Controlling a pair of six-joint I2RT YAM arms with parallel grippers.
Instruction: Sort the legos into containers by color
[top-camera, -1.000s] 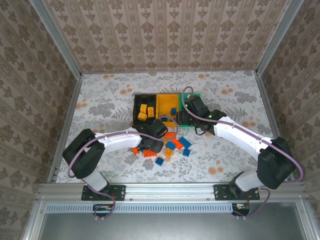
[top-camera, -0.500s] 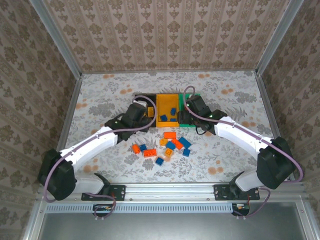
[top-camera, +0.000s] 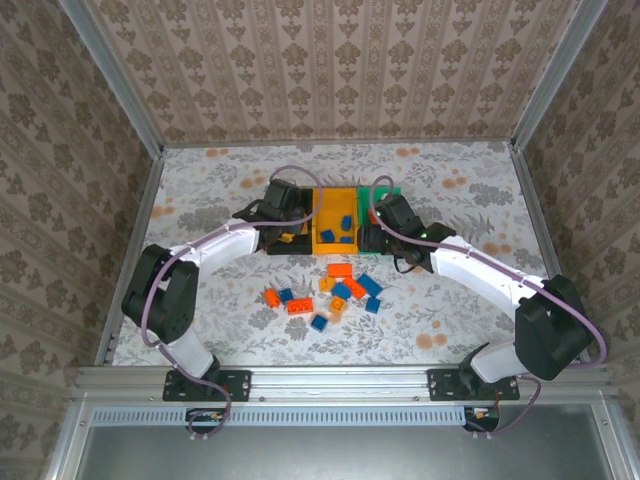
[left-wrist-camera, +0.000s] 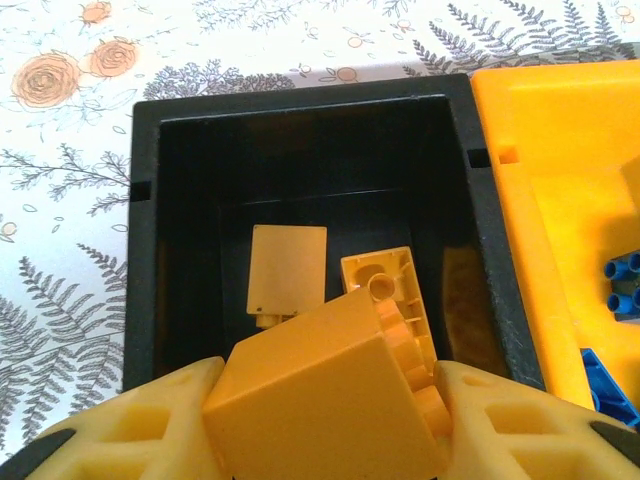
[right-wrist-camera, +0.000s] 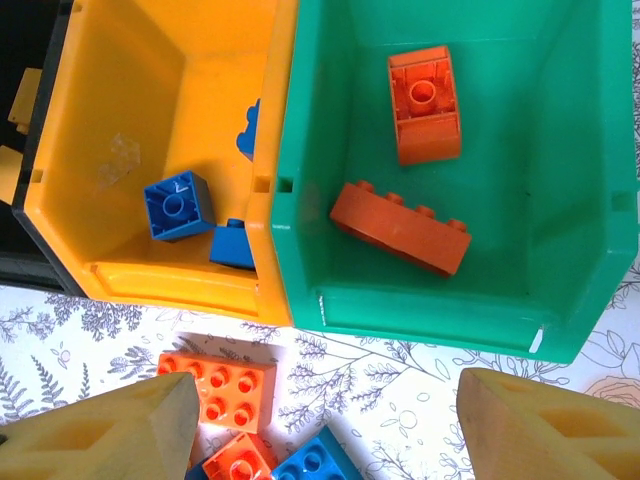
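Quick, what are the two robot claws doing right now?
Left gripper: closed on a yellow-orange brick, above the black bin.
Right gripper: open, holding nothing.

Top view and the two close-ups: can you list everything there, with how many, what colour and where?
Black bin: one, left end of the joined row.
Yellow bin: one, middle of the row.
Green bin: one, right end.
Yellow bricks: three, lying in the black bin.
Held brick: one, yellow-orange, over the black bin.
Blue bricks: at least three, in the yellow bin.
Red bricks: two, orange-red, in the green bin.
Loose bricks: about a dozen, blue, orange-red and yellow-orange, on the table in front of the bins.
Table: one, white with a floral pattern.
Arms: two, white and black, reaching to the bins.
Left gripper: shut on the held brick.
Right gripper: open, above the bins' near edge.
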